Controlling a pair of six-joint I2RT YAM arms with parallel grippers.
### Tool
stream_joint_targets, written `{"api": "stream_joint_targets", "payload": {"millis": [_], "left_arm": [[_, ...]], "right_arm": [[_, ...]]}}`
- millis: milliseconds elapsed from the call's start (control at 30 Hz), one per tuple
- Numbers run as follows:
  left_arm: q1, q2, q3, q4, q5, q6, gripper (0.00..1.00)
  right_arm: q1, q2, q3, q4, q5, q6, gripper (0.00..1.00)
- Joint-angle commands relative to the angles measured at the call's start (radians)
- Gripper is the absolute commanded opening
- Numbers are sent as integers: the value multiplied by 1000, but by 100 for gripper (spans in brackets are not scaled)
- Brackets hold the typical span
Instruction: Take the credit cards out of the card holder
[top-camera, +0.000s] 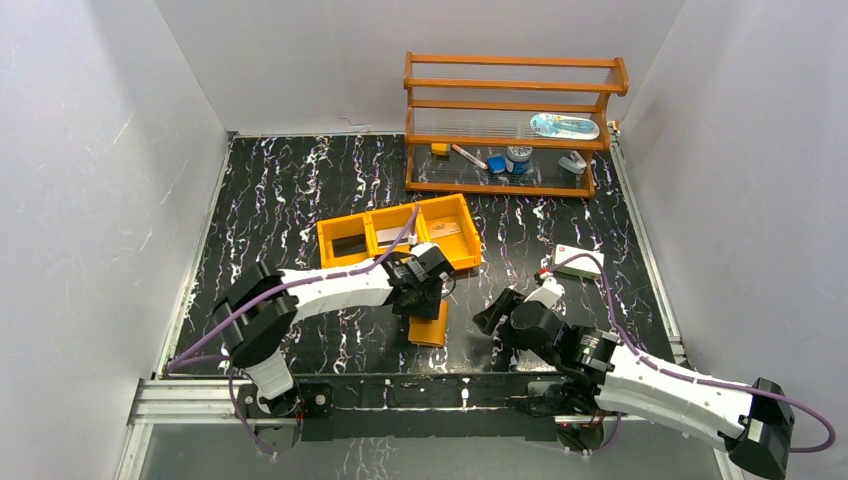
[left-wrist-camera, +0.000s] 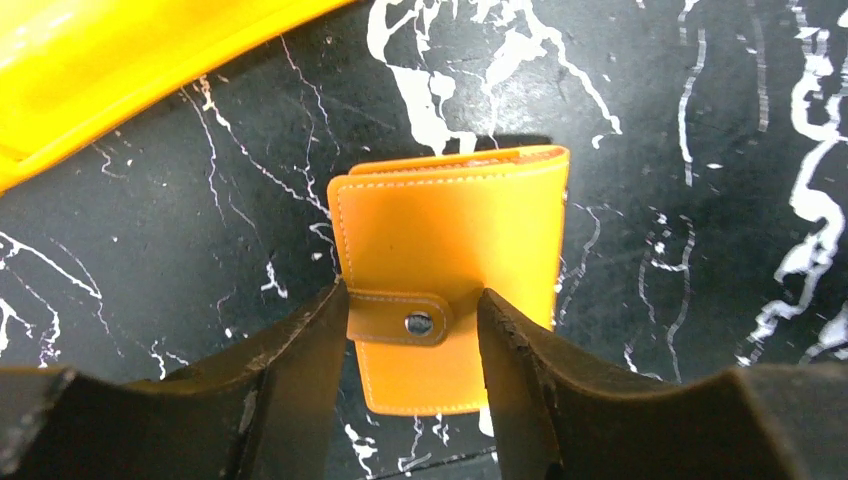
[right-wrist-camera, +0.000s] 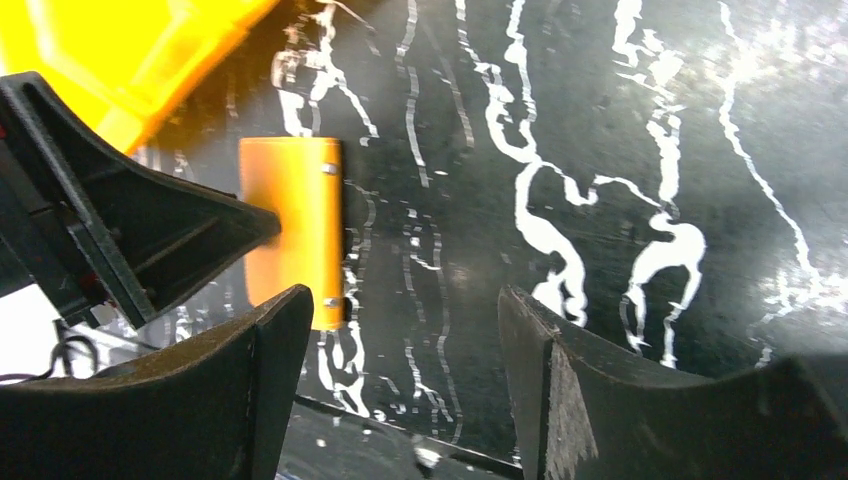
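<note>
Your left claw (left-wrist-camera: 412, 293), half open, straddles the snap tab (left-wrist-camera: 400, 318) of the shut holder (left-wrist-camera: 450, 230), which lies flat on the surface (top-camera: 290, 190) at the tray's (top-camera: 390, 210) 6 o'clock. Cards (top-camera: 386, 236) lie in the tray. Your right claw (right-wrist-camera: 400, 300) gapes empty.

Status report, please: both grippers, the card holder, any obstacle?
Left gripper astride the snap tab, grip unclear. Right gripper open, empty. Card holder closed, flat on table. Nothing blocking it.
</note>
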Motion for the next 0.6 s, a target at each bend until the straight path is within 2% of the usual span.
{"api": "stream_joint_targets", "payload": {"millis": [0,133,333,567], "left_arm": [[-23,56,47,-16,-46,-18,47],[-34,79,50,-42,-49,-33,42],[-51,102,44,-91,-50,-40,15],[-54,61,6,-80,-55,-69,0]], "right_arm": [[3,-5,-17,-3,24,1,76],[3,16,-18,-39,20,8,73],[3,30,-70,97,-92,-8,65],[3,118,-61,237,-190,-10,64]]}}
